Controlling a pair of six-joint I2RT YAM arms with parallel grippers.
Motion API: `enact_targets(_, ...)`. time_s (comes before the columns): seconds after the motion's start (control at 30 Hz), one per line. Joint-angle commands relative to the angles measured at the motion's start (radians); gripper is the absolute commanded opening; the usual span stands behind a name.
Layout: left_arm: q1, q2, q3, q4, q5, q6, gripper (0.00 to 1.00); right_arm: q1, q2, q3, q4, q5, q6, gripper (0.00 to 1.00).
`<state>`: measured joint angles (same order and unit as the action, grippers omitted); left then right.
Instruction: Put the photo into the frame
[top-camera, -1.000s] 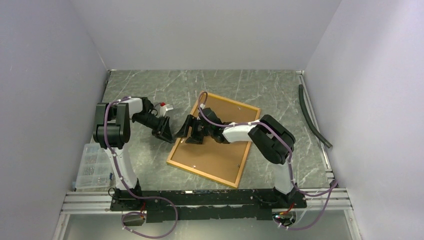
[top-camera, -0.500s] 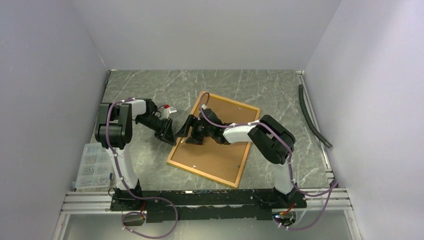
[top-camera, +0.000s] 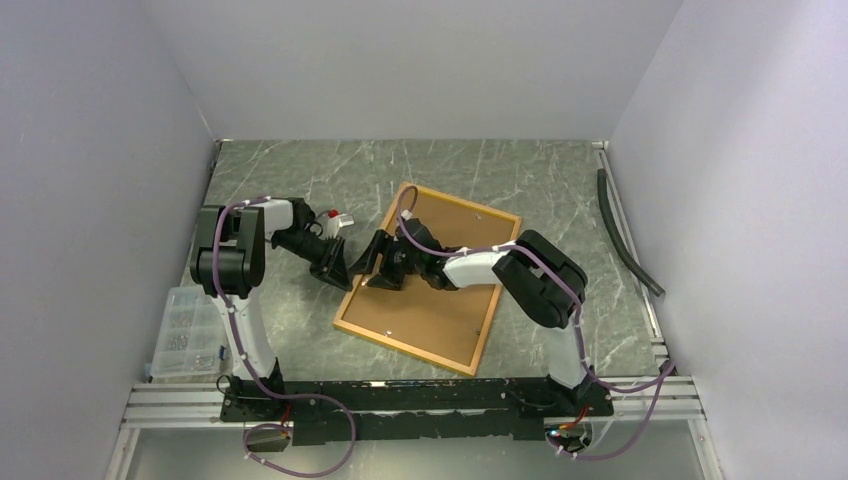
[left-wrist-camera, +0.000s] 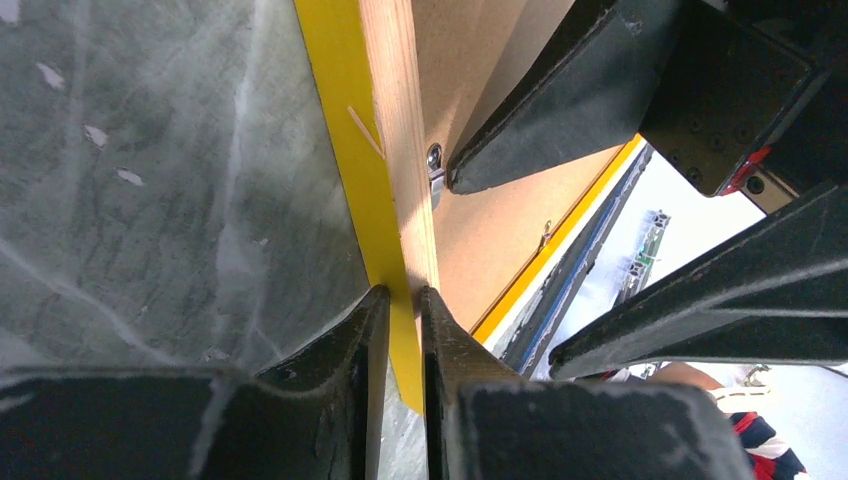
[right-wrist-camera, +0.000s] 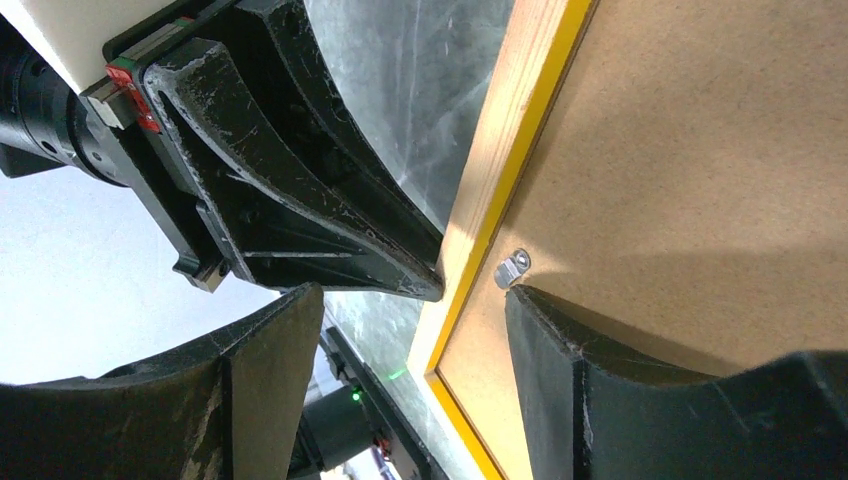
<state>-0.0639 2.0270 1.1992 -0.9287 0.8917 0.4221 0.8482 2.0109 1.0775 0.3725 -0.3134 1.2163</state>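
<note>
Moved since a second earlier: left gripper (left-wrist-camera: 405, 298), only slightly, at the left rail of the frame (top-camera: 402, 348), its jaws narrowed meanwhile; right arm almost unchanged. Left arm: elbow raised to the left of the frame, forearm stretched level toward that rail. Its fingers sit one on either face of the rail and are clenched on it, the yellow front edge and pale wood back filling the gap. Right arm: elbow folded above the frame's right rail, forearm laid leftward across the backing board (top-camera: 440, 310). Right gripper (right-wrist-camera: 415, 300): jaws spread wide and grasping nothing, astride the same left rail, one finger over the board beside a small metal turn clip (right-wrist-camera: 512, 268), the other over the table (top-camera: 560, 170) outside the frame. Frame: back uppermost on the table, set askew, thin yellow-orange rails around plain brown board.
</note>
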Motion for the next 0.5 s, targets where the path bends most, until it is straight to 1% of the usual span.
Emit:
enact_targets(0.0, -0.005, 0.029, -0.012, 0.032, -0.025, -0.005, 0.19, 0.020, 0.020, 0.037, -0.045, 0.053, -0.018, 0.71)
enact_targets(0.17, -0.005, 0.033, -0.011, 0.030, -0.025, -0.005, 0.17, 0.026, 0.015, 0.046, -0.072, 0.098, -0.032, 0.70)
enact_targets(0.3, -0.005, 0.039, -0.007, 0.025, -0.021, -0.001, 0.16, 0.036, 0.015, 0.077, -0.130, 0.150, -0.077, 0.70)
enact_targets(0.47, -0.005, 0.045, -0.003, 0.020, -0.018, 0.002, 0.15, 0.037, 0.038, 0.107, -0.150, 0.163, -0.102, 0.70)
